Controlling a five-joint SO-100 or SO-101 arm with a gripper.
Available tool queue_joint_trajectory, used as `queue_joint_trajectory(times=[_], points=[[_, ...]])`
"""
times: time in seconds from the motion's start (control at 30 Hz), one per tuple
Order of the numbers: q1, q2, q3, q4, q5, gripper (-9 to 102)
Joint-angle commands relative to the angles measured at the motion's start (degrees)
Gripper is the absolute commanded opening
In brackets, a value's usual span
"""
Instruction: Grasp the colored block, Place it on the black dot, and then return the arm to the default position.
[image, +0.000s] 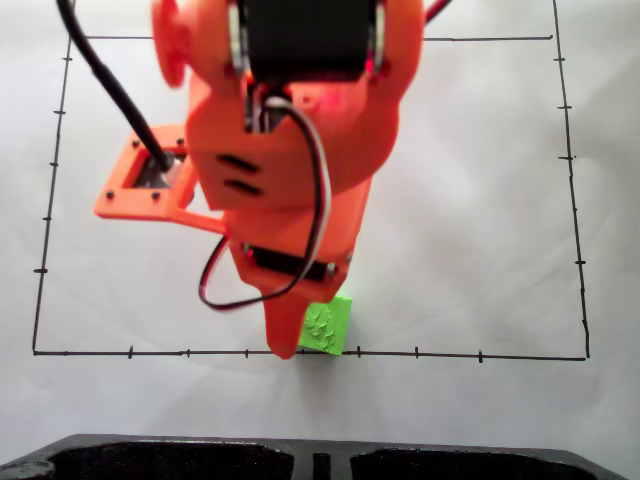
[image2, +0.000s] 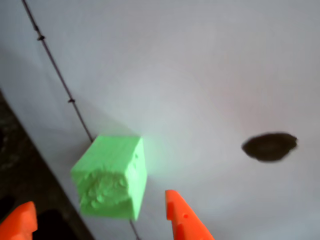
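Framing the bottom edge of the wrist view, two orange fingertips stand spread apart, one at the lower left corner and one right of centre, and the gripper is released with nothing pinched between its jaws. Just beyond the tips, in the gap between them, sits the colored block, a neon-green cube with a bumpy face turned toward the camera. It rests on the white paper and overlaps a thin black border line that runs diagonally up the left side of that view, marked with short ticks. Farther off and to the right lies the black dot, an irregular dark blot, well apart from the cube with bare paper between them.

From the fixed view, the arm reaches down over the sheet from the top of the picture, its black servo and looping red, white and black wires facing the camera, and a square orange frame jutting out to the left. A tapered finger points down just left of the cube; whether they touch cannot be told. The cube sits on the lower border line of the drawn rectangle. At the near edge of that view lies a dark tray-like object.
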Motion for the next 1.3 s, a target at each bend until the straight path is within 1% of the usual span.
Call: queue_joint_trajectory(times=[0.0,0.27,0.47,0.97,1.07,1.13,1.27], points=[[0.5,-1.1,-4.5,0.5,-0.3,34],[0.3,-7.3,-9.9,1.2,-2.2,34],[-0.7,-11.0,-12.7,2.2,-1.6,35],[-2.5,-16.4,-17.5,0.9,-0.7,32],[-2.5,-16.9,-17.8,1.0,-0.4,31],[-2.5,-17.2,-18.1,1.1,0.0,25],[-2.2,-17.2,-18.1,0.9,0.3,20]])
